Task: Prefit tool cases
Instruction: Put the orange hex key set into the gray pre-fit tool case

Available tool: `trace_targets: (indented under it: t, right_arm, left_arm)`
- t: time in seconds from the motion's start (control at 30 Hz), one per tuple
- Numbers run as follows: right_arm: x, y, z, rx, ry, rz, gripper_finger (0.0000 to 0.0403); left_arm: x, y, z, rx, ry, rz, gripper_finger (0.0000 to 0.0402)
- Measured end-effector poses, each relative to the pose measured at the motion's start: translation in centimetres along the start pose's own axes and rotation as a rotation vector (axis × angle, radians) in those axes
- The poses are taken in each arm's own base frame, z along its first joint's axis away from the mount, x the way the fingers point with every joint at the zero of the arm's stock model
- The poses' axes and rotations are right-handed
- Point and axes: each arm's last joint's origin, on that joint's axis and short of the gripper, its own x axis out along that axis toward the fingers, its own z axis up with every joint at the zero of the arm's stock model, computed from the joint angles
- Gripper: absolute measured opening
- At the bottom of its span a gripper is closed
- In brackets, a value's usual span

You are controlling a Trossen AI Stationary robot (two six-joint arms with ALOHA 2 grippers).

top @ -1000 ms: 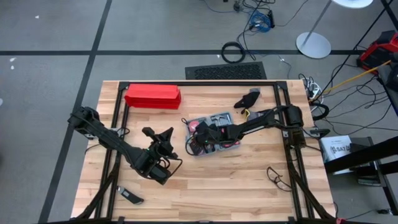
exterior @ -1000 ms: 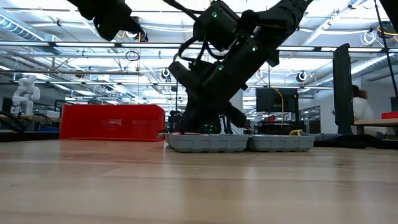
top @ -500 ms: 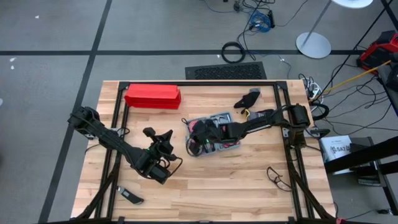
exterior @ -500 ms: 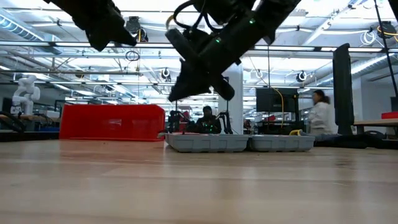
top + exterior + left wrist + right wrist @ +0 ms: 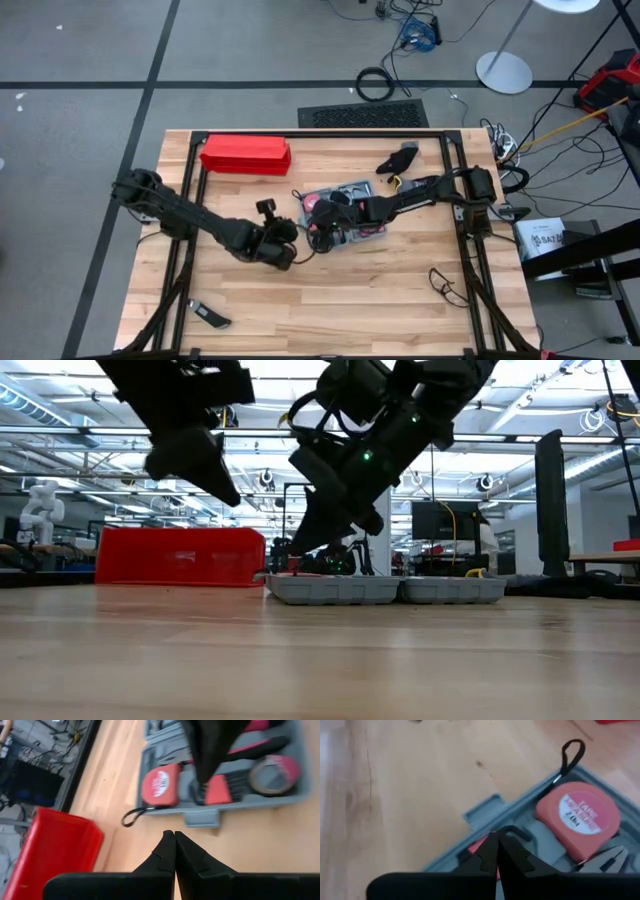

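Observation:
The blue-grey tool case (image 5: 352,228) lies open and flat mid-table, both halves (image 5: 385,590) up, with a red tape measure (image 5: 577,815), a tape roll (image 5: 274,774) and red-handled tools in its grey recesses. My right gripper (image 5: 496,840) is shut, pointing down over the case's left half (image 5: 322,215). My left gripper (image 5: 174,837) is shut and hangs above bare wood just left of the case (image 5: 290,240), facing the case's grey latch tab (image 5: 202,817). My right gripper comes from above, slanting down, with its shut fingertips (image 5: 202,782) at a red-and-black tool (image 5: 220,787) beside the tape measure. I cannot tell whether they touch it or hang just above.
A longer bright red box (image 5: 245,155) lies near the far left edge. A black object (image 5: 400,160) sits beyond the case, a small dark tool (image 5: 210,318) near the near left corner, and a cable loop (image 5: 445,285) at the right. Bare wood stretches along the near side.
My left gripper has swung about and moved toward the table's right, up close to the case. My right gripper lifted off the case's left half, then came down over it again. The case has stayed put.

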Motion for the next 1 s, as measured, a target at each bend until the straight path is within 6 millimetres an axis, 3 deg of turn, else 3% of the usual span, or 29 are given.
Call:
trace_targets:
  t: [0.2, 0.47, 0.63, 0.77, 1.0]
  right_arm:
    - [1.0, -0.7, -0.9, -0.004, 0.003, 0.008, 0.0]
    - [1.4, -2.8, -3.0, 0.073, 0.028, 0.032, 0.0]
    - [0.7, -2.1, -2.8, 0.07, 0.031, 0.128, 0.0]
    - [-0.2, -2.0, -2.3, 0.05, 0.05, 0.155, 0.0]
    - [-1.5, -2.2, -2.0, 0.001, 0.073, 0.144, 0.0]
  left_arm:
    - [1.0, 1.6, 0.3, -0.038, 0.029, 0.04, 0.0004]
    - [1.3, 1.8, 0.4, -0.05, 0.037, 0.043, 0.0004]
    - [2.2, 1.1, 0.6, -0.063, 0.025, -0.203, 0.0004]
    - [3.5, 0.5, 1.5, -0.127, -0.163, -0.558, 0.0003]
    - [5.8, 1.9, -0.1, -0.298, -0.104, -0.467, 0.0001]
